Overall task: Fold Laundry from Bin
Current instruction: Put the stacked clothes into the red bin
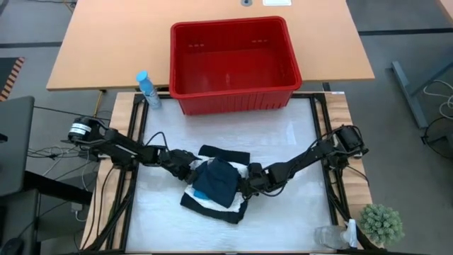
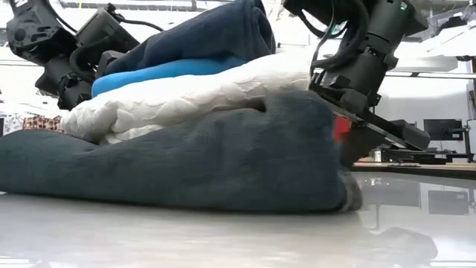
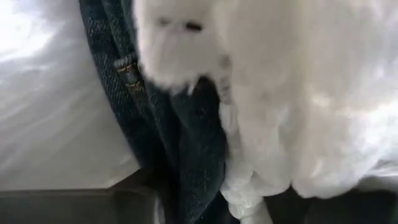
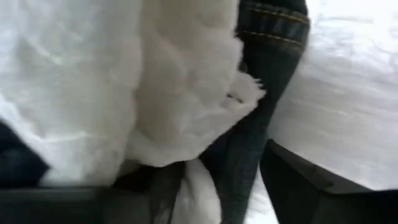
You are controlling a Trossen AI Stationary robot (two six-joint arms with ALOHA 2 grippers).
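Left pincer [image 1: 190, 170]: pressed into the left end of the folded laundry stack [image 1: 216, 185]; jaws about half open, closing. Right pincer [image 1: 249, 181]: at the stack's right end, likewise about half open, closing. Stack of dark denim, white crinkled and bright blue cloth lies mid-desk between both, equally near. Red rectangular plastic bin [image 1: 233, 95]: beyond, empty.
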